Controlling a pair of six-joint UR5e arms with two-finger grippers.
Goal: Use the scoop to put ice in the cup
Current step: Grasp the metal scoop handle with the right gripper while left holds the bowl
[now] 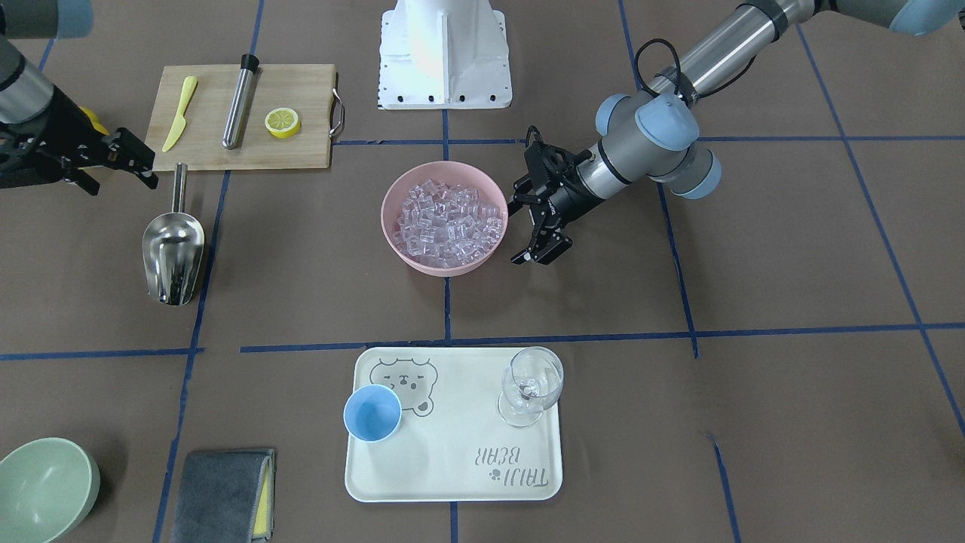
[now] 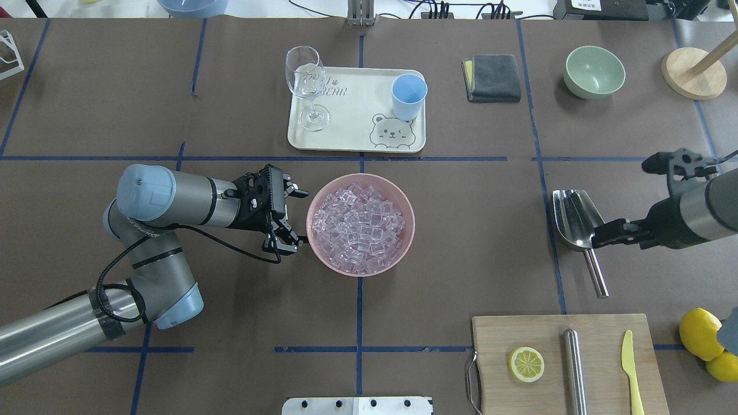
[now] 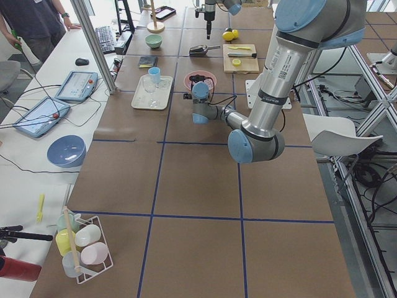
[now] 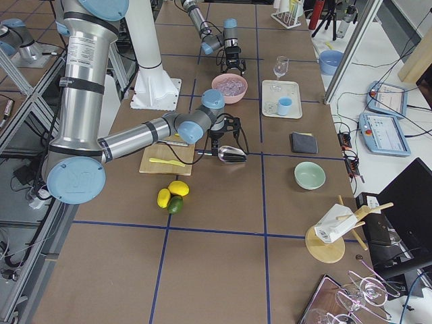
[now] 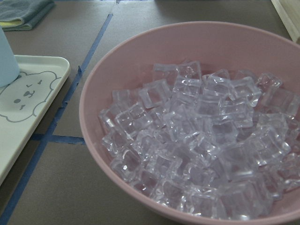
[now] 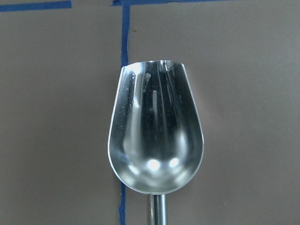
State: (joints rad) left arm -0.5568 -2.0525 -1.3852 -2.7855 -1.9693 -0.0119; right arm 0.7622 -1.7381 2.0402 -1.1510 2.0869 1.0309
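Observation:
The steel scoop (image 1: 173,253) lies on the table, trough facing up, handle towards the cutting board; it fills the right wrist view (image 6: 154,136). My right gripper (image 2: 625,199) is open and hovers over the scoop's handle end, not touching it. The ice (image 2: 360,225) fills a pink bowl (image 1: 386,226) at the table's middle, seen close in the left wrist view (image 5: 201,140). My left gripper (image 2: 293,219) is open and empty, right beside the bowl's rim. The light-blue cup (image 1: 372,412) stands upright and empty on a cream tray (image 1: 452,467).
A clear wine glass (image 1: 531,385) stands on the tray beside the cup. A wooden cutting board (image 1: 301,90) holds a yellow knife, a steel cylinder and a lemon slice. A pale green bowl (image 1: 41,490) and a grey cloth (image 1: 222,494) lie at the operators' edge. Lemons (image 2: 700,334) sit near my right arm.

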